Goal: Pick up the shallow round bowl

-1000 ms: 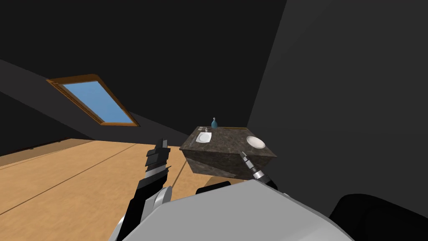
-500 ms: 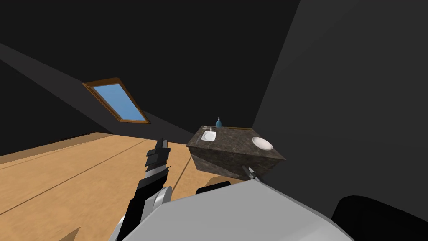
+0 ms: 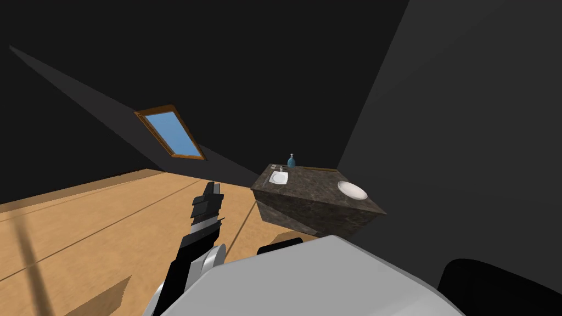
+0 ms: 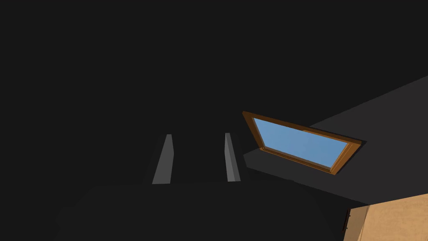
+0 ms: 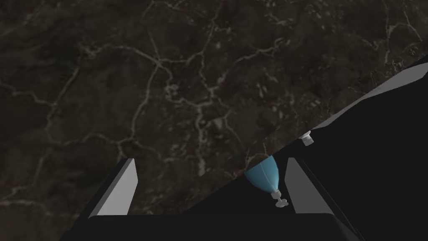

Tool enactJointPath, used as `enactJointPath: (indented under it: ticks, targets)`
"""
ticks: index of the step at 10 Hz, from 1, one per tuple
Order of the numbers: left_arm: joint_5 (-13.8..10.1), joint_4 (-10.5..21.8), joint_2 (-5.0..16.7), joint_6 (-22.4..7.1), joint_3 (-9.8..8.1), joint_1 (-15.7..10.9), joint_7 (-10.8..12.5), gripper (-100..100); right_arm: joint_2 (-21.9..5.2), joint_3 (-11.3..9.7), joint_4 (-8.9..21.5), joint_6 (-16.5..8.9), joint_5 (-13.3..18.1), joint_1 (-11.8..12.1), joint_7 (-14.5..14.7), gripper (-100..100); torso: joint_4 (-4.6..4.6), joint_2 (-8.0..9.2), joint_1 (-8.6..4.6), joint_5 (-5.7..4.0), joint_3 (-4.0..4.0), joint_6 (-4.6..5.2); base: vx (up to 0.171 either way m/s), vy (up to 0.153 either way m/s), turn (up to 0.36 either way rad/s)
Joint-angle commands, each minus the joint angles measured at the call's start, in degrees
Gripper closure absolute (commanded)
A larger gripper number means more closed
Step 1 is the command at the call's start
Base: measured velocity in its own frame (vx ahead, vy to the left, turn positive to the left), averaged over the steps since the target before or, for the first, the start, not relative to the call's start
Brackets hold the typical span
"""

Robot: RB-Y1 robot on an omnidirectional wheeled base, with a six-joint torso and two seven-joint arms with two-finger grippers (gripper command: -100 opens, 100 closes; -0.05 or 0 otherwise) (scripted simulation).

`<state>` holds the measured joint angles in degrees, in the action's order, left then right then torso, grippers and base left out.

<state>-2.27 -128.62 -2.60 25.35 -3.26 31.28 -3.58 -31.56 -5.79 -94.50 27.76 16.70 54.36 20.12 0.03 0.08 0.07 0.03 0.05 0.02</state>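
Dark veined stone counter (image 3: 307, 192) sits ahead of the robot, a bit to its right, tucked beside a dark grey wall (image 3: 466, 137). The shallow round bowl (image 3: 352, 190), plain white, is on the counter top right by the right edge, closer to the near right corner than the far one. It's sitting flat w/ nothing touching it.

Over at the far left corner there's a small white square basin (image 3: 279, 177). A blue bottle (image 3: 291, 160) w/ a pale pump top stands just behind it on the far edge. Both are well apart from the bowl.

Right hand (image 5: 211, 159) is spread wide, nothing between the fingers, and it's looking at the stone surface from close up. In that wrist view the blue bottle shows just past the stone's edge, near one finger, against a black area. There's also a small white bit (image 5: 306, 138) further along the edge, can't tell what that is tbh.

Left hand (image 4: 198, 134) is held up over the wood floor (image 3: 110, 230), left of the counter and well apart from it. Its fingers are parted by only a narrow gap and it's holding nothing.
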Motion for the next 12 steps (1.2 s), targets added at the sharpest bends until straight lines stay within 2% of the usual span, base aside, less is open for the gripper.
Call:
enactJointPath:
  ticks: [1,3,4,5,6,7,8,9,10,11,12]
  targets:
    - [0.0,0.0,0.0,0.0,0.0,0.0,0.0,0,-2.5,-0.5,2.9,0.2,1.3,2.4,0.9,-100,0.0,0.0,0.0,0.0,0.0,0.0,-0.003,0.05,0.148]
    - [0.0,0.0,0.0,0.0,0.0,0.0,0.0,0,-2.5,-0.5,3.9,0.2,1.3,2.4,0.9,-100,0.0,-0.01,0.05,0.01,0.0,-0.01,-0.004,0.035,0.056]
    - [0.0,0.0,0.0,0.0,0.0,0.0,0.0,0,-5.1,-1.0,5.9,-0.1,2.5,4.5,1.5,-100,0.0,0.0,-0.03,-0.01,0.0,-0.01,-0.014,0.051,0.191]
    - [0.0,0.0,0.0,0.0,0.01,0.0,0.0,0,-5.1,-1.0,7.3,-0.1,2.5,4.5,1.5,-100,0.0,0.02,0.03,0.01,0.01,-0.04,-0.006,0.046,0.092]
    - [0.0,0.0,0.0,0.0,0.0,0.0,0.0,0,-7.5,-1.4,10.7,-0.3,3.6,6.3,2.0,-100,0.01,0.01,0.03,0.0,0.01,-0.01,-0.001,0.065,0.162]
    - [0.0,0.0,0.0,0.0,0.01,0.0,0.0,0,-7.6,-1.4,10.7,-0.3,3.6,6.4,2.0,-100,-0.01,0.01,0.09,0.04,0.0,-0.02,0.002,0.052,0.071]
    - [0.0,0.0,0.0,0.0,0.0,0.0,0.0,0,-10.0,-1.7,12.0,-0.5,4.7,8.3,2.4,-100,0.0,-0.02,0.07,0.02,-0.01,-0.01,0.004,0.059,0.18]
    - [0.0,0.0,0.0,0.0,0.01,0.0,0.0,0,-10.0,-1.7,14.0,-0.5,4.7,8.3,2.4,-100,0.0,-0.03,0.07,0.02,-0.02,-0.04,0.002,0.046,0.103]
    - [0.0,0.0,0.0,0.0,0.0,0.0,0.0,0,-10.0,-1.7,14.0,-0.5,4.7,8.3,2.4,-100,0.0,-0.03,0.05,0.02,-0.01,-0.01,0.002,0.021,-0.01]
    - [0.0,0.0,0.0,0.0,0.0,0.0,0.0,0,-12.5,-2.0,16.2,-0.7,5.8,10.0,2.6,-100,0.0,-0.02,-0.03,0.0,-0.01,-0.01,0.003,0.042,0.151]
    - [0.0,0.0,0.0,0.0,0.0,0.0,0.0,0,-12.5,-2.0,17.2,-0.7,5.8,10.0,2.6,-100,-0.01,-0.03,0.0,0.01,-0.02,-0.04,0.002,0.037,0.12]
